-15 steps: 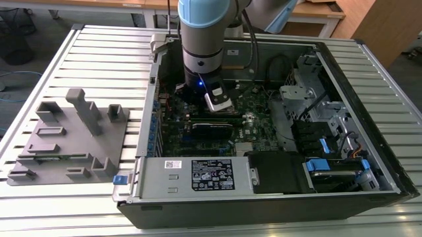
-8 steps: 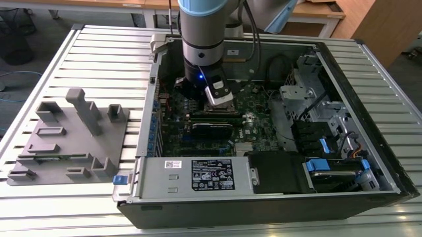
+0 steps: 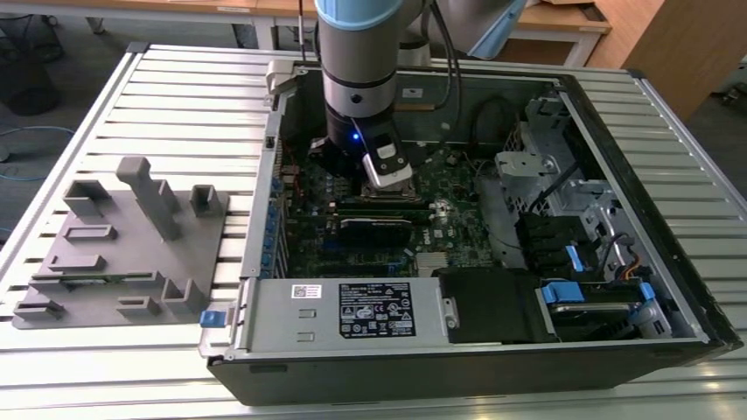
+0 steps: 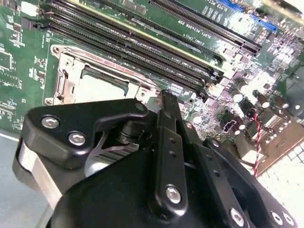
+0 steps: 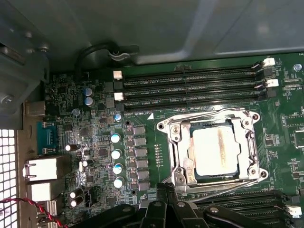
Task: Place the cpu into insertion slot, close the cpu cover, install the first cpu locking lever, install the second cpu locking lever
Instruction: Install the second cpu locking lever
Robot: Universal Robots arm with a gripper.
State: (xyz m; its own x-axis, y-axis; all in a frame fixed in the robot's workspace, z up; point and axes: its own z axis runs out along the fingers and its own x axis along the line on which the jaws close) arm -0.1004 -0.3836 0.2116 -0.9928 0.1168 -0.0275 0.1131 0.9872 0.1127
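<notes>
**CPU seated in socket, cover down, gripper hovering at the socket's edge**

The cpu [image 5: 213, 151], a small flat square chip with a dull silver-grey metal top, lies inside the insertion slot [image 5: 174, 142], the square socket with a silvery rim on the green circuit board. Around it sits the cpu cover [image 5: 184, 126], a thin silvery metal frame plate with a large square window, lying flat over the chip so that the metal top shows through the window. 2 thin wire locking levers run along the socket's sides; whether they are latched is hard to tell from these views.

The black gripper [image 4: 164, 102] hangs just beside the socket, near 1 of its corners. Its fingers appear drawn together with nothing between them, though the tips are partly hidden.

By judgement, the chip is light, rigid and fragile on its underside, best held by its edges alone. The cover is thin, stiff sheet metal on a hinge and should take a gentle push on its frame. The levers are springy wire, likely to resist and slip, best caught at their bent ends.
</notes>
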